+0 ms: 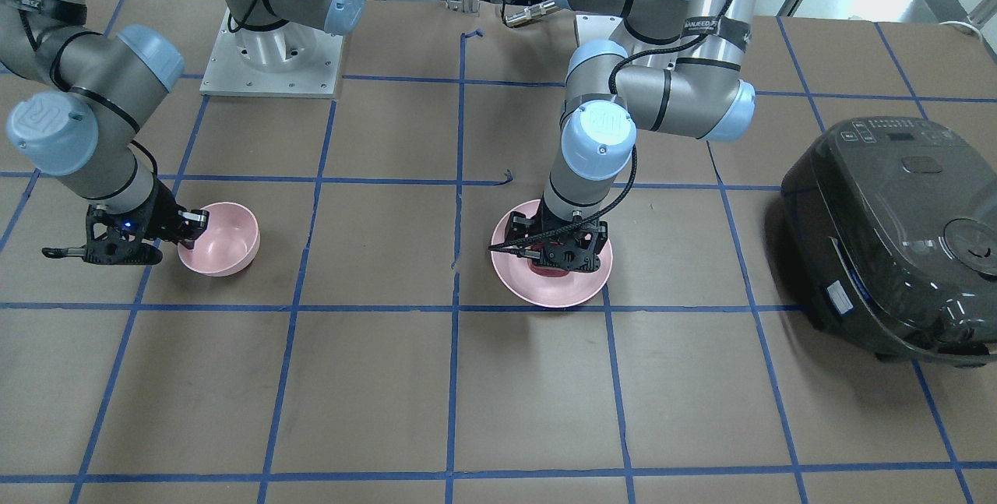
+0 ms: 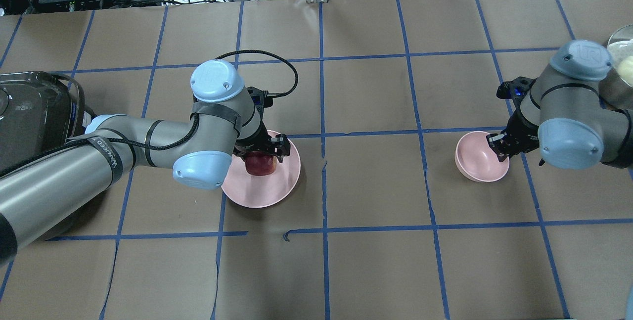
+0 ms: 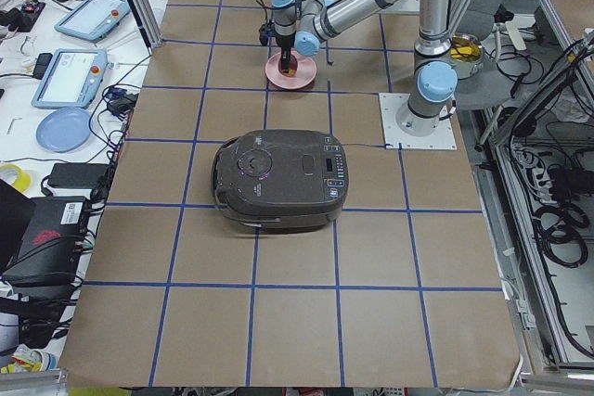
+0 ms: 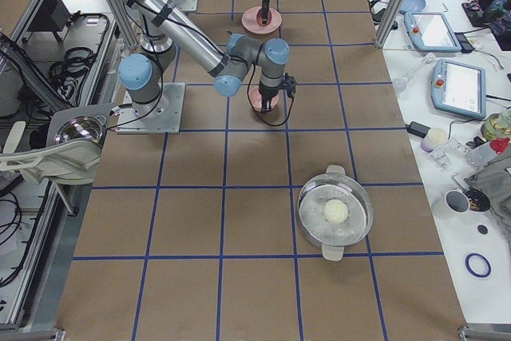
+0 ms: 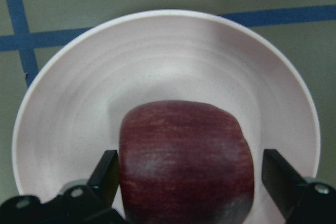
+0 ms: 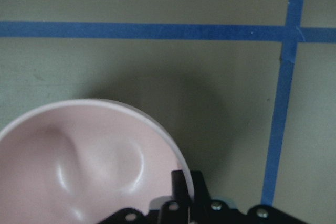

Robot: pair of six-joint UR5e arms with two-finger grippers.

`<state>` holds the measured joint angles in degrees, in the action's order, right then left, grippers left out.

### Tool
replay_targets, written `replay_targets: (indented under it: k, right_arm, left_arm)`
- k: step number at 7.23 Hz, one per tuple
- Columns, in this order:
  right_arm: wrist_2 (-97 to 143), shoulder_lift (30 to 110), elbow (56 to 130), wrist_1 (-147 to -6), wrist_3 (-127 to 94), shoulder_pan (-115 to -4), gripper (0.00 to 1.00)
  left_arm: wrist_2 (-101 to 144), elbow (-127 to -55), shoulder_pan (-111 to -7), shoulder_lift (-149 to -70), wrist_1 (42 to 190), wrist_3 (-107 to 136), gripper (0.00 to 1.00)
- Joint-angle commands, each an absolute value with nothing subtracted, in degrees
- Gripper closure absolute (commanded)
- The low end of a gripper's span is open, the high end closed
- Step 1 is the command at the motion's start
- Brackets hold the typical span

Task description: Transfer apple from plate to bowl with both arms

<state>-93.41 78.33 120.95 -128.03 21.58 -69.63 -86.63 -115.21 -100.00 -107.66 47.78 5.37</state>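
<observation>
The silver-grey tubular left arm (image 2: 148,139) and silver-grey tubular right arm (image 2: 568,95) have light blue round joint caps (image 2: 216,80) embossed with a logo. Behind the black two-finger left pincer (image 1: 557,261) loops a thin black cable (image 2: 292,75). Silver screws (image 5: 77,193) stud its knuckles. A small blue light (image 1: 127,225) glows behind the black two-finger right pincer (image 1: 196,222).

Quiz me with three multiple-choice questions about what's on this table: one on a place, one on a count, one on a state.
1. Where is the apple? A in someone's hand; B on the plate; C on the floor.
2. How many pink dishes are there? A one; B two; C five.
3. The bowl is: A empty; B upside down; C full of water.
Answers: B, it sits mid-plate between the fingers of the left pincer; B, only plate and bowl are pink; A, its bare inside shows.
</observation>
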Motion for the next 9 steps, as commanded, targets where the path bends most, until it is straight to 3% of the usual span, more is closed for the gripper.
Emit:
replay_targets:
  k: [1, 3, 5, 6, 9]
  right_arm:
    - [-93.2, 78.8, 120.2, -127.6, 21.3, -69.7, 1.00]
    - [-85.7, 78.6, 116.1, -124.2, 15.6, -71.2, 1.00]
    - [-84.3, 78.1, 114.2, -123.0, 2.9, -81.8, 1.00]
    - [-84.2, 77.1, 114.0, -123.7, -0.6, -87.8, 1.00]
    - [-84.0, 75.9, 116.2, -123.9, -1.6, -94.0, 1.00]
  left_arm:
    - [-86.6, -114.9, -100.0, -107.3, 47.3, 4.3, 0.23]
    - [-86.6, -115.1, -100.5, -107.1, 47.3, 4.4, 0.52]
    - [-86.7, -114.3, -100.6, -105.1, 47.2, 4.5, 0.55]
    - [-86.8, -114.3, -100.5, -104.3, 47.6, 4.4, 0.62]
    - [-87.1, -113.4, -100.5, -103.4, 49.9, 5.4, 0.66]
